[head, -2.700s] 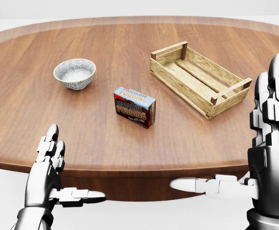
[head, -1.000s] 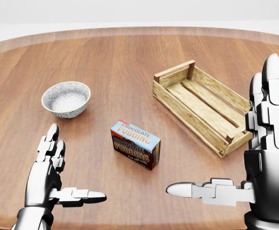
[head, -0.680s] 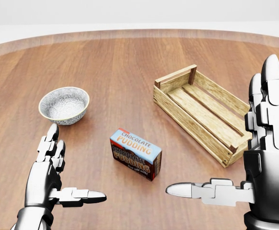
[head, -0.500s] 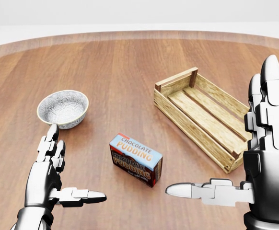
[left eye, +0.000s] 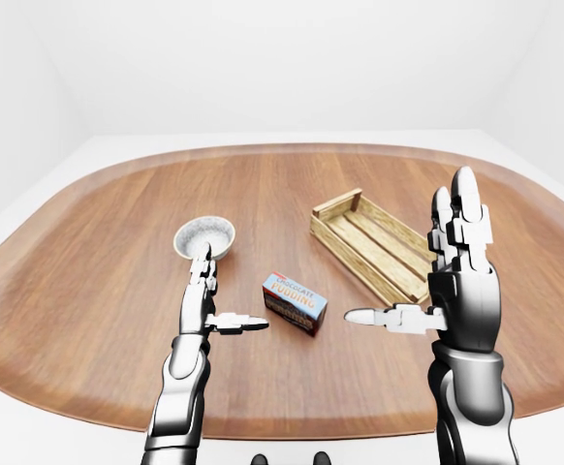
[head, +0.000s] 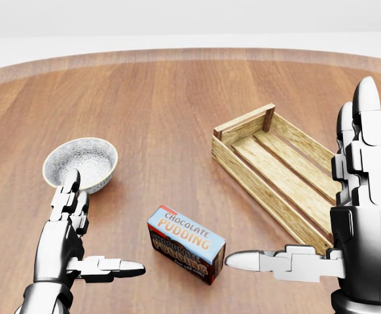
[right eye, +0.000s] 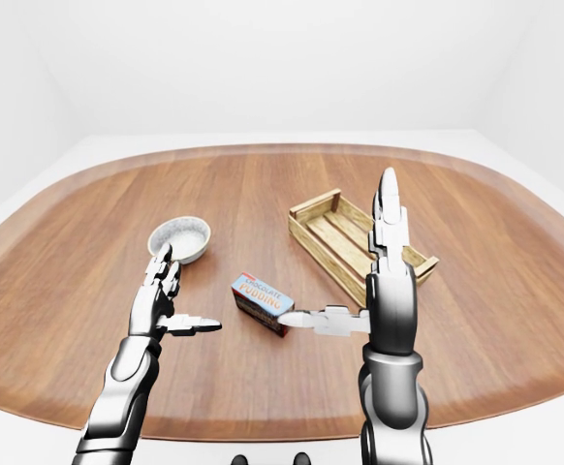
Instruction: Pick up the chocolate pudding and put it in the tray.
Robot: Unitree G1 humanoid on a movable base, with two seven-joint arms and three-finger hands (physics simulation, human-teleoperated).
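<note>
Head view shows the whole picture shifted since the earlier frames: the round wooden table (head: 177, 98) now fills it and everything on it sits lower and larger, so the base and camera have rolled closer while the things themselves stay put. The slatted wooden tray (head: 279, 173) lies beyond the right hand (head: 364, 222), partly hidden by its upright fingers (head: 364, 124). That hand is spread wide and holds nothing; its thumb tip is just beside the near corner of the chocolate pudding box (head: 186, 243). The left hand (head: 63, 245) is equally open and empty, the box off to the thumb's side, the patterned bowl (head: 80, 163) past its fingertips. The approach looks nearly finished; the grasp is not yet begun.
</note>
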